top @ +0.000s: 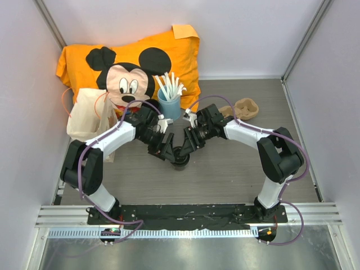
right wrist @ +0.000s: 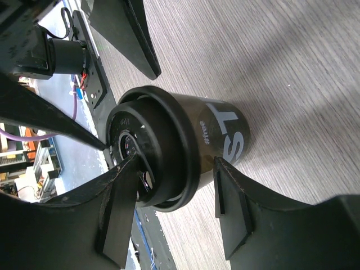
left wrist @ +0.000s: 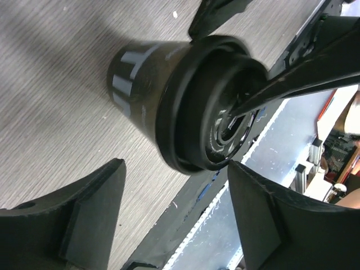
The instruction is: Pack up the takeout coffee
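The small dark translucent cup with the black ridged lid point(top: 180, 156) stands upright in the middle of the grey wood-grain counter point(top: 225, 180), the blue cup of white sticks point(top: 169, 104) at its twelve o'clock. The left hand point(left wrist: 175, 166) gapes wide, just short of it. The right hand point(right wrist: 171, 163) straddles it, but whether it grips I cannot tell. With both crowded in, a sideways nudge could tip the cup or pop its lid.

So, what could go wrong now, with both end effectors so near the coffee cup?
1. The right end effector straddles the coffee cup with one finger over its lid; squeezing there might pop the lid or tip the cup.
2. The left end effector hangs open right beside it; the two might collide.
3. The blue cup of sticks stands close behind and could be knocked over.
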You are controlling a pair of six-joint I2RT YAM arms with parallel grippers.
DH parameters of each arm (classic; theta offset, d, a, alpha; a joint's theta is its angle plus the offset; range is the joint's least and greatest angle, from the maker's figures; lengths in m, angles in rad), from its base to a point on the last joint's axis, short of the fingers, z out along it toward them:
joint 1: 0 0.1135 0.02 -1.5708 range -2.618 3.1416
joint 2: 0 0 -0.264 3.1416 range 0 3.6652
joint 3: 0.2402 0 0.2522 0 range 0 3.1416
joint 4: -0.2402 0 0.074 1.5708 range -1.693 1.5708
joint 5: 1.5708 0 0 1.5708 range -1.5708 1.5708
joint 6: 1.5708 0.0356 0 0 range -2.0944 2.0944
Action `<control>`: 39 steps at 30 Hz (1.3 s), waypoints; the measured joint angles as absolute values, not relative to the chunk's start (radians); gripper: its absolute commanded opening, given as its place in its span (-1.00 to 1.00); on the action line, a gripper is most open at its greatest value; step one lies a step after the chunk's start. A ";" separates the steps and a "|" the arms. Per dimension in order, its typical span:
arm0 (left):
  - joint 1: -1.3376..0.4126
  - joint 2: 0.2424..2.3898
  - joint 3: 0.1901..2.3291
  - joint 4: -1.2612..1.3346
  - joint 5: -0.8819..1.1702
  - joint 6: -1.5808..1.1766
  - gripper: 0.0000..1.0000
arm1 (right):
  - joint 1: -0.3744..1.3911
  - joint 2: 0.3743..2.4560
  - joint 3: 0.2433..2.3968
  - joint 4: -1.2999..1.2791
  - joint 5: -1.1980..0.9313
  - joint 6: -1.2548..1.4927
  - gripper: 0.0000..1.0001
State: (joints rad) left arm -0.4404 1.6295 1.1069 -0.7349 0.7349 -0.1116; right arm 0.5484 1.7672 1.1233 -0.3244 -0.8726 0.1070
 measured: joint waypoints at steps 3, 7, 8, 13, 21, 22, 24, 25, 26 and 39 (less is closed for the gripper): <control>-0.428 1.620 1.078 -0.720 0.743 -0.121 0.42 | 0.549 1.767 1.123 -0.321 -0.873 0.107 0.16; -0.389 1.585 1.031 -0.683 0.762 -0.124 0.43 | 0.550 1.767 1.122 -0.315 -0.873 0.108 0.15; -0.376 1.573 1.015 -0.672 0.762 -0.124 0.44 | 0.550 1.767 1.122 -0.315 -0.873 0.107 0.15; -0.339 1.560 0.992 -0.645 0.764 -0.124 0.44 | 0.551 1.767 1.122 -0.315 -0.874 0.108 0.14; -0.338 1.604 1.021 -0.637 0.797 -0.124 0.43 | 0.550 1.767 1.122 -0.315 -0.875 0.107 0.11; -0.337 1.610 1.021 -0.637 0.797 -0.124 0.43 | 0.550 1.767 1.122 -0.315 -0.875 0.107 0.10; -0.335 1.619 1.023 -0.637 0.797 -0.124 0.41 | 0.550 1.767 1.122 -0.315 -0.877 0.107 0.08; -0.334 1.622 1.023 -0.638 0.797 -0.124 0.40 | 0.550 1.767 1.122 -0.315 -0.877 0.107 0.07; -0.334 1.624 1.024 -0.640 0.798 -0.124 0.40 | 0.550 1.767 1.122 -0.315 -0.877 0.107 0.06; -0.333 1.646 1.027 -0.641 0.817 -0.124 0.35 | 0.547 1.767 1.122 -0.308 -0.886 0.104 -0.24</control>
